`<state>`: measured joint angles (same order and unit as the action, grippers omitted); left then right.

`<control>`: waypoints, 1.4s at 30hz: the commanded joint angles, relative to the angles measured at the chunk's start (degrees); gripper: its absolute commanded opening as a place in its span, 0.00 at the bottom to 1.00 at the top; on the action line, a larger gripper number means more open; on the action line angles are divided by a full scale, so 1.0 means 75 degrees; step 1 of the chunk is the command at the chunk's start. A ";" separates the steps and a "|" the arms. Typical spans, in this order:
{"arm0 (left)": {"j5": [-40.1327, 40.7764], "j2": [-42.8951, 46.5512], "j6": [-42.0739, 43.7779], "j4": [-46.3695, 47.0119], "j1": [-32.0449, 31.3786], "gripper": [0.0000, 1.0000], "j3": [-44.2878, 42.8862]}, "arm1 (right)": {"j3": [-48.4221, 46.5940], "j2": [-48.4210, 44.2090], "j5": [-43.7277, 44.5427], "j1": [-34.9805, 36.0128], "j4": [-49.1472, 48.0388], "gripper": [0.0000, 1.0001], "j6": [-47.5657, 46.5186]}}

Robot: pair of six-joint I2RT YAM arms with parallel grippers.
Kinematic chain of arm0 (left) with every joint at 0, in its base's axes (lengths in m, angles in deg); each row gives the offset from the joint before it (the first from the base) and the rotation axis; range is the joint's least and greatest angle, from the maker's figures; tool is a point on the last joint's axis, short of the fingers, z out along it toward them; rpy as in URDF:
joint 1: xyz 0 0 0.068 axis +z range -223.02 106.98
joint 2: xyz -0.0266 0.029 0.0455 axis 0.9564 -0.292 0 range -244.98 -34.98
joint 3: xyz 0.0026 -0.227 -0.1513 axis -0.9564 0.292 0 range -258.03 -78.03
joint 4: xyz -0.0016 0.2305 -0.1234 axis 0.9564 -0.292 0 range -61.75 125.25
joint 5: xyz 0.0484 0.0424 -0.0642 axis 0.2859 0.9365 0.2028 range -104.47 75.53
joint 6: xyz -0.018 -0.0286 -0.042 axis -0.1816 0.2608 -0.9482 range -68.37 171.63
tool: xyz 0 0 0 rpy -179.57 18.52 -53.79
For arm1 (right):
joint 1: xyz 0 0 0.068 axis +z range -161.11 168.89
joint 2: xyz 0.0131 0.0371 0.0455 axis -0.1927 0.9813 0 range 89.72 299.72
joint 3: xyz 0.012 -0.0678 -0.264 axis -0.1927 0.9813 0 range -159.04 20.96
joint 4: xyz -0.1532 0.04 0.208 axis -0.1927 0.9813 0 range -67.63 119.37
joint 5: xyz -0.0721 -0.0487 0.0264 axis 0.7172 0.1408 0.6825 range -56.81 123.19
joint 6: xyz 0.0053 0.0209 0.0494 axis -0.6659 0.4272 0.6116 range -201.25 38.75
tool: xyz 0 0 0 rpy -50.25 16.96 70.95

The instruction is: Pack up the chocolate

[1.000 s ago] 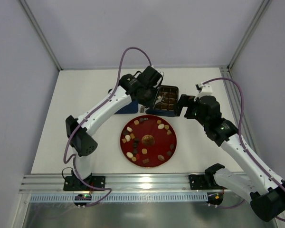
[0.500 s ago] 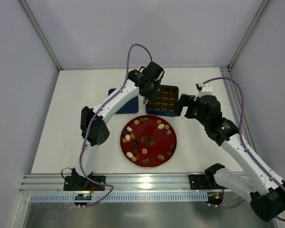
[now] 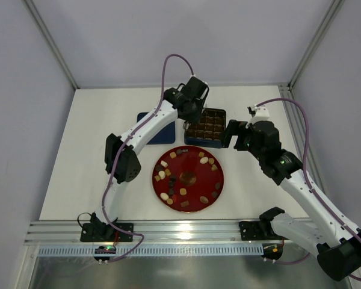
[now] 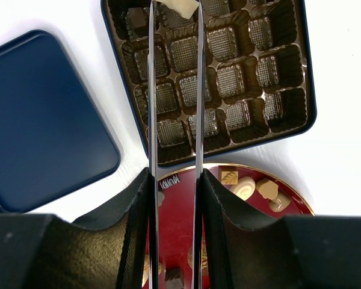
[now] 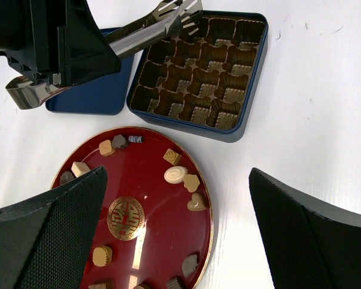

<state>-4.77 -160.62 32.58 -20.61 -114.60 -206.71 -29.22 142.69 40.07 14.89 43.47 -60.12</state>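
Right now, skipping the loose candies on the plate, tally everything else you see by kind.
Robot arms: 2, left arm and right arm
Tongs: 1
Candy piece in the tongs: 1
Candy piece in the tin: 1
Red plate: 1
Blue tin: 1
Blue lid: 1
Total: 8

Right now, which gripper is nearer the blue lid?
Left. The left gripper, holding tongs, hovers at the tin's edge beside the lid; the right gripper is beyond the tin's opposite side.
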 commanded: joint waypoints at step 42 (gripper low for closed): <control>-0.0261 0.1201 -0.0132 0.0264 0.0072 0.44 0.0234 | -0.0271 -0.0242 -0.0038 -0.0080 -0.0177 1.00 -0.0075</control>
<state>-5.36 -159.48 32.34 -19.82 -114.23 -206.45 -29.22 142.16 39.87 14.54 43.47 -60.15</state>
